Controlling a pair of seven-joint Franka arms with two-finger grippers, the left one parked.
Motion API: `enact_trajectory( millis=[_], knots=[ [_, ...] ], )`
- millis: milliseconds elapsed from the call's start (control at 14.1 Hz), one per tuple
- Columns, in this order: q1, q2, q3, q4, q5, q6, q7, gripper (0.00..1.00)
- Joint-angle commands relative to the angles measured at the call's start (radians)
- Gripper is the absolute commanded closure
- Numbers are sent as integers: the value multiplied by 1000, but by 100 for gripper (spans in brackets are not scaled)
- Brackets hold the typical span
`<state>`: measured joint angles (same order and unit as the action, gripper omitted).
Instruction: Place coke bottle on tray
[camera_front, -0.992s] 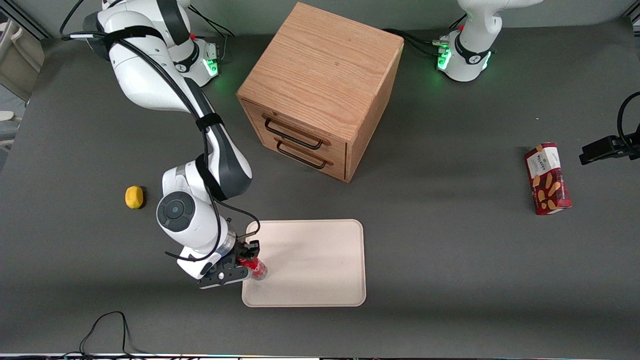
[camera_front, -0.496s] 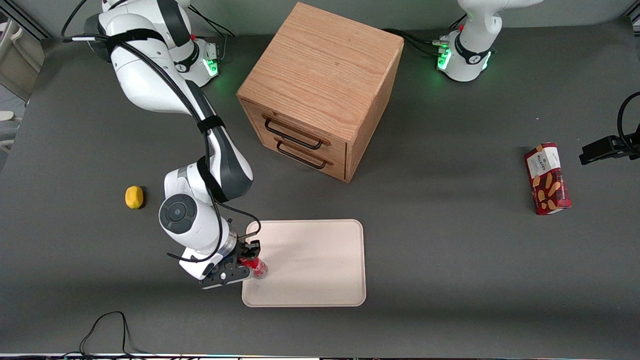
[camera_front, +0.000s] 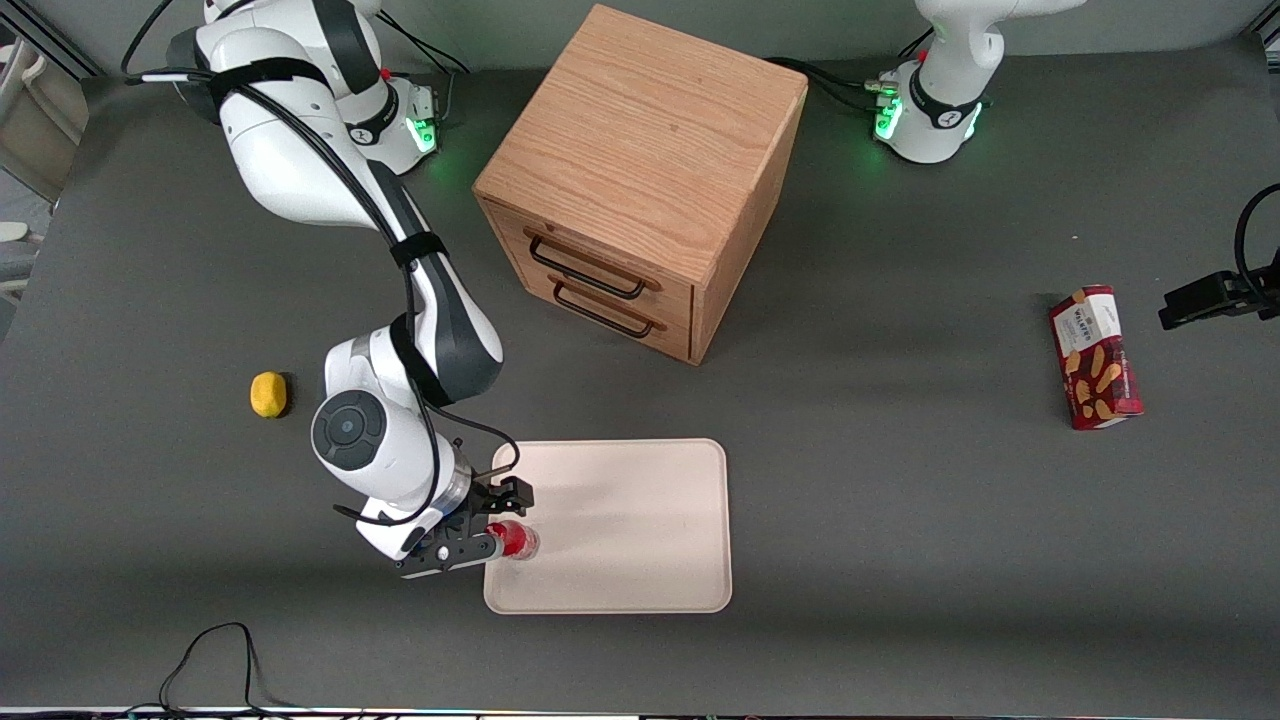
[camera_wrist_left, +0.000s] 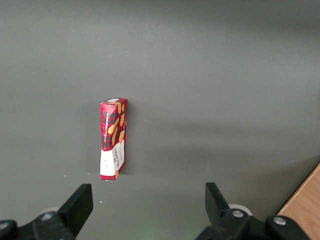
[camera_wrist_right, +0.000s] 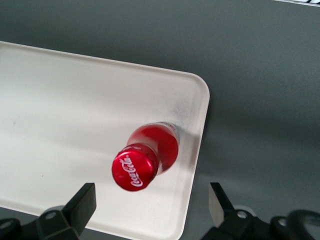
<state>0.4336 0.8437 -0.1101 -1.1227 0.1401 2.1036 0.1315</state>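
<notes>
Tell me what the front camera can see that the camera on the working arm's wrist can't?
Only the front view shows the wooden drawer cabinet, the lemon and the red snack box. Only the right wrist view shows the white logo on the coke bottle's cap and the grey smudge in the tray's corner. Both show the coke bottle standing upright on the tray near its edge, with the open gripper around it, fingers apart from it.

Red coke bottle (camera_front: 515, 540) (camera_wrist_right: 150, 152), red cap with white script, stands upright on cream-pink low-rimmed tray (camera_front: 640, 520) (camera_wrist_right: 65, 110), just inside 1 rounded corner bearing a grey smudge.
</notes>
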Motion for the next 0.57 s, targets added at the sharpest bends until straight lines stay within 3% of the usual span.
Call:
enact_trajectory(
  millis=[0, 496],
  knots=[
    [1, -67, -3, -41, 30, -34, 14, 0],
    [-48, -430, -3, -190, 16, -387, 126, 0]
  ],
)
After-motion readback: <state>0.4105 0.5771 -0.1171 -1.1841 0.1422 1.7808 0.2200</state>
